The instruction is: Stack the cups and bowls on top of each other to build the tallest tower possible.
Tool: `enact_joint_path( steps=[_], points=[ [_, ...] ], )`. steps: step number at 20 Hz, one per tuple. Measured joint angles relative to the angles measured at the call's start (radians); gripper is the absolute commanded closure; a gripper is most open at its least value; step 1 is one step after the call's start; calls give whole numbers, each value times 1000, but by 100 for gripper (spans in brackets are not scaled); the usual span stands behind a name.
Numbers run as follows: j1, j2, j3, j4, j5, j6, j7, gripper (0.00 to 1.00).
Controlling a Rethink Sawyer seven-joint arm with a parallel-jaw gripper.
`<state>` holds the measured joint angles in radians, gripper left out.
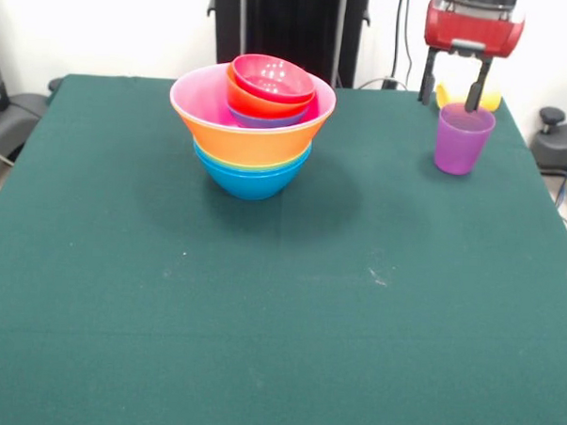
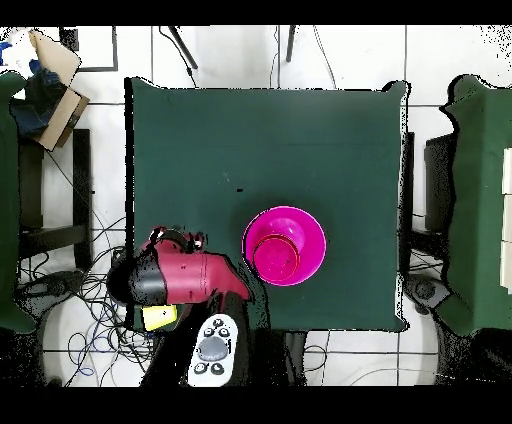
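The tower (image 1: pixel 252 136) stands at the table's far middle: light blue bowls at the base, a wide orange bowl (image 1: pixel 254 143) with a pink one inside it, then small bowls with a crimson bowl (image 1: pixel 273 77) topmost. From overhead the tower (image 2: pixel 284 245) shows pink and red. The translucent purple cup (image 1: pixel 461 137) stands upright at the far right. My gripper (image 1: pixel 449 102) is open just above it, one finger left of the cup and the other at its rim. The yellow cup (image 1: pixel 489 98) lies behind it, mostly hidden; it also shows overhead (image 2: pixel 160 317) by the arm (image 2: pixel 175 277), which hides the purple cup.
The green table (image 1: pixel 261 306) ends close behind and to the right of the purple cup. Cables and chairs (image 2: pixel 30 200) surround the table. A box (image 2: pixel 55 85) sits off the table's corner.
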<state>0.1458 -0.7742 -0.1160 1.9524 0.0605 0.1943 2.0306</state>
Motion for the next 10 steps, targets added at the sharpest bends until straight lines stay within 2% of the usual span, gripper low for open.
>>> enact_joint_path(
  steps=[10],
  points=[
    [2, -47, -2, 0, 3, 38, 0, 0]
  ],
)
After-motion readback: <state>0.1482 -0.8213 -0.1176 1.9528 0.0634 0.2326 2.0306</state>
